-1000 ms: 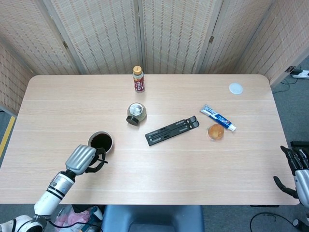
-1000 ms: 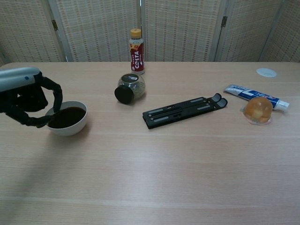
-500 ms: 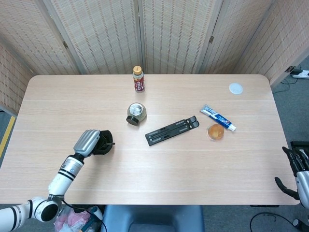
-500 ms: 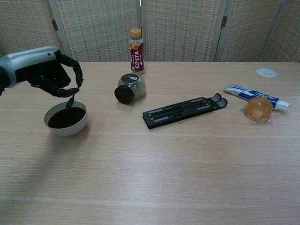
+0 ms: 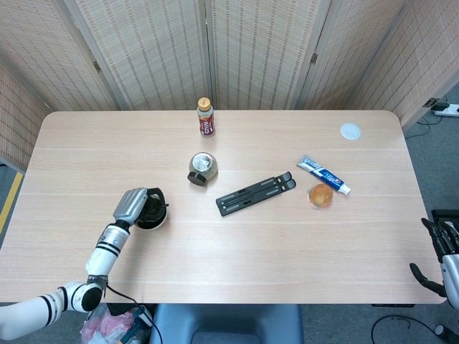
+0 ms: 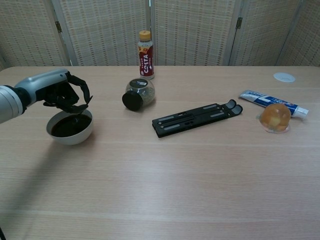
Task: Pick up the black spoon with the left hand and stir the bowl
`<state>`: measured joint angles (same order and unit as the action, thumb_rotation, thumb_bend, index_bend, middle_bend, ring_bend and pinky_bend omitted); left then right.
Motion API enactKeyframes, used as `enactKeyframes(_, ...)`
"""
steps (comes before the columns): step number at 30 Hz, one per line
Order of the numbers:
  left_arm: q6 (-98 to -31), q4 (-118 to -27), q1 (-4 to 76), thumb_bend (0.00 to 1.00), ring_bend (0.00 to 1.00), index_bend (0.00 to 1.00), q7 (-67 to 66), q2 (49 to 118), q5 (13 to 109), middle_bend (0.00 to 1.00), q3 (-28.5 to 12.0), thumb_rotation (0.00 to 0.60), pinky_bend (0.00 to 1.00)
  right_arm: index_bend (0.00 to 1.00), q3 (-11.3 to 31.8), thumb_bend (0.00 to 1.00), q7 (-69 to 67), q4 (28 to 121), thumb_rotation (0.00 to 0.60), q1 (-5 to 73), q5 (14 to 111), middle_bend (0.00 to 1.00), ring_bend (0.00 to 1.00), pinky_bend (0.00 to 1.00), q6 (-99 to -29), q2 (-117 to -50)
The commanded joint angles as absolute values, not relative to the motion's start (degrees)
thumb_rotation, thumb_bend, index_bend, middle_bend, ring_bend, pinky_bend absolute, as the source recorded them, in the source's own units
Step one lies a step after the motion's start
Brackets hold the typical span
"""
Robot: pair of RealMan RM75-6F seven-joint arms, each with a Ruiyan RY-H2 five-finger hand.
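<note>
a: quick one. where's the black spoon (image 6: pixel 79 110) versus my left robot hand (image 6: pixel 65 92)?

b: in it. the fingers are curled around the top of the handle, so the left robot hand is clamped on the black spoon. in the chest view only a short dark bit shows below the fingers, dropping into the bowl (image 6: pixel 70 127).

a: axis?

b: i read it as close to upright, maybe tilted a little, with the tip toward the dark liquid. i can't tell if the tip is actually under the surface, it's too small and dark on dark.

a: and hand to bowl?

b: the hand sits right over the bowl's back rim in the chest view. in the head view the left robot hand (image 5: pixel 136 206) covers most of the bowl (image 5: pixel 161 218), so the spoon isn't visible there at all.

a: so the stir turns on keeping that vertical line inside the rim.

b: that's my call, yes. i'd circle small, since the hand is roughly over the middle of the bowl.

a: right robot hand (image 5: pixel 443 252)?

b: well apart, off the table (image 5: pixel 287 236) edge at lower right, holding nothing, fingers loosely apart. only the left one is anywhere near the bowl.
</note>
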<state>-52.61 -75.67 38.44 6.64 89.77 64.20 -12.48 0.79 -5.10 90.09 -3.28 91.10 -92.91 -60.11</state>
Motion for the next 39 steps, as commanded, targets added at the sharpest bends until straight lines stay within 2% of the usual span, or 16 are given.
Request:
enactKeyframes(1,-52.54,-73.51,38.14,0.49,0.85,0.71,6.82,90.89,64.15,0.97,-12.01,0.600,0.98,0.02,0.82,0.19,-5.07,90.13,0.600,-3.24,91.15,0.16,0.12,0.09,-92.89,-60.09)
enactKeyframes(7,-52.27,-73.07,37.21,0.49,0.85,0.71,7.00,90.25,64.30,0.97,-11.38,0.600,0.98,0.02,0.86,0.19,-5.02,90.12,0.600,-3.08,91.27,0.16,0.12,0.09,-92.69,-60.12)
enactKeyframes(20,-50.83,-78.98,37.10,0.49,0.85,0.71,3.95,88.24,64.81,0.97,-10.14,0.600,0.98,0.02,0.67,0.19,-5.75,89.45,0.600,-3.68,91.34,0.16,0.12,0.09,-93.39,-60.41)
enactKeyframes(30,-49.41,-74.65,39.84,0.49,0.85,0.71,0.69,91.91,61.60,0.97,-12.39,0.600,0.98,0.02,0.51,0.19,-6.29,89.07,0.600,-4.33,91.35,0.16,0.12,0.09,-94.10,-60.51)
enactKeyframes(39,-49.67,-75.63,38.67,0.49,0.85,0.71,-0.83,89.68,60.38,0.97,-11.62,0.600,0.98,0.02,0.69,0.19,-6.58,88.58,0.600,-3.86,91.40,0.16,0.12,0.09,-93.42,-60.75)
